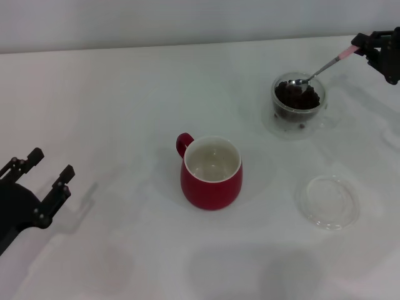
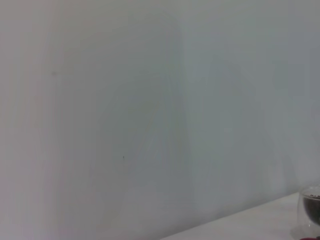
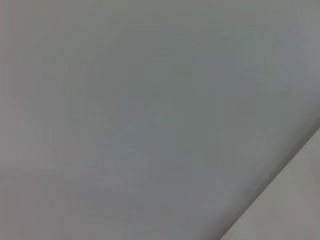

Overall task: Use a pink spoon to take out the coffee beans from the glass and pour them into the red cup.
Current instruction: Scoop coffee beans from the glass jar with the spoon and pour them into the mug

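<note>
Tabletop (image 1: 112,94), white and broad, carries everything, with bare room on all sides of the red cup (image 1: 211,174), which stands near centre, handle at its 10 o'clock. That cup looks heavy, stiff ceramic with a wide white mouth, an easy target that should not tip. From it, the glass (image 1: 299,105) sits at about 2 o'clock, well apart; clear, thin-walled and probably light, so a sideways push by the spoon could slide it. A shallow clear dish (image 1: 329,202) lies at the cup's 3 o'clock.

Left gripper (image 1: 45,181) hangs idle at the cup's 9 o'clock near the tabletop's edge, fingers apart and holding nothing. Right gripper (image 1: 369,49) is at the glass's 2 o'clock, fingers clamped on the tip of the pink handle of the pink spoon (image 1: 322,67). The spoon is slim, rigid, its metal bowl resting on the coffee beans (image 1: 297,95) heaped in the glass. The beans are small, hard and loose, and would likely roll off a tilted spoon, so the path toward 8 o'clock wants a level carry.
</note>
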Controlling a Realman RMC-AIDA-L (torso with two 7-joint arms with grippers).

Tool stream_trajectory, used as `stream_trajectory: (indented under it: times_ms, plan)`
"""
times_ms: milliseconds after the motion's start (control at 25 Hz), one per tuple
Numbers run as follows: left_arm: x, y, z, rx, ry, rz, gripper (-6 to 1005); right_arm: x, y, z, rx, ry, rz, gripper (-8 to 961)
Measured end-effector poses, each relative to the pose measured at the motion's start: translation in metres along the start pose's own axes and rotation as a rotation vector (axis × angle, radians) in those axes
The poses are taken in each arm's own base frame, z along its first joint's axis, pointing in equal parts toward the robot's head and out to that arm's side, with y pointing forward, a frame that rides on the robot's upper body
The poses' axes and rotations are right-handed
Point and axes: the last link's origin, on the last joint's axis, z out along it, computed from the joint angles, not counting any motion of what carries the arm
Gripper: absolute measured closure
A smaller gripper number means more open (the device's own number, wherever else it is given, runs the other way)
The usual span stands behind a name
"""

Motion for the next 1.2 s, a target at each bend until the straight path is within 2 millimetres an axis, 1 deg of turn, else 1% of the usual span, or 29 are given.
stream_trajectory:
  times_ms: [360, 600, 840, 1200]
  plan:
    - [0.001, 0.0, 0.002, -0.003, 0.003, 0.002, 406, 0.02, 0.005, -0.001, -0.063, 0.065, 0.002, 808]
    - [0.001, 0.0, 0.002, -0.008, 0.002, 0.003, 406, 0.037, 0.014, 0.003, -0.119, 0.12, -0.018, 808]
    - [0.001, 0.0, 0.002, -0.007, 0.0, 0.003, 407, 0.056, 0.019, 0.011, -0.139, 0.191, -0.037, 808]
    - [-0.001, 0.0, 0.0, -0.004, -0.006, 0.001, 407, 0.084, 0.031, 0.031, -0.179, 0.302, -0.06, 808]
